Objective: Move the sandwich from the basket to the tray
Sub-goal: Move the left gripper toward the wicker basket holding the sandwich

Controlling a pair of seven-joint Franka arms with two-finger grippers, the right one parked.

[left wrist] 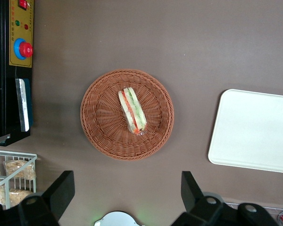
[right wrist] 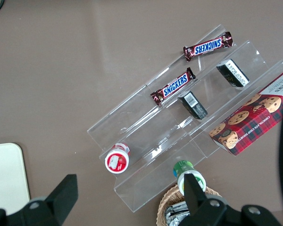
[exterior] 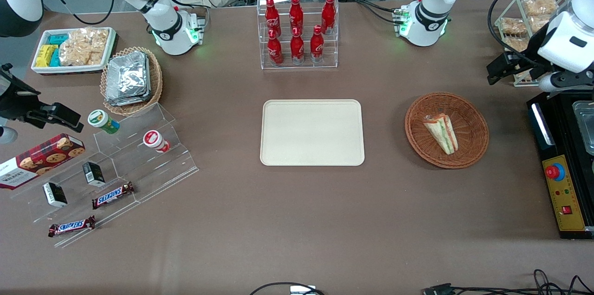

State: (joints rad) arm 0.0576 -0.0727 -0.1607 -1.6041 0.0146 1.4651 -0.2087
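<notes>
Step in hand, as judged: approach for the pick. Nothing is grasped yet.

Nearest the front camera, bare brown table [exterior: 297, 230], matte, cloth-like.

Mid-frame: tray [exterior: 312, 132], flat cream plastic rectangle, rounded corners, low rim, nothing on it. Beside it, toward the working arm's end of the table, in the right-centre of the front view, the basket [exterior: 473, 144]: round, shallow, reddish-brown wicker, ribbed weave. The sandwich [exterior: 442, 132] lies in the basket, roughly centred, a wedge of white bread with green and orange-pink layers under clear wrap. Its long axis runs nearer-to-farther from the front camera, slightly skewed.

Farther and higher, at the upper right edge of the front view, the gripper [left wrist: 127, 193] hangs well above the table, not over the basket centre but offset from it. Fingers [left wrist: 61, 190] stand wide apart, holding nothing.

Notes for doing it well:
- Centre over the wedge before descending.
- Rotate so the pads close across the short width, bread face to bread face, not along the length.
- The wrap looks slick and the bread soft, so a light squeeze seems prudent; too much would crush the layers.
- Keep fingertips off the weave; the basket rim is low but could snag or be dragged along.
- Lift clear of the rim before moving to the tray.
</notes>
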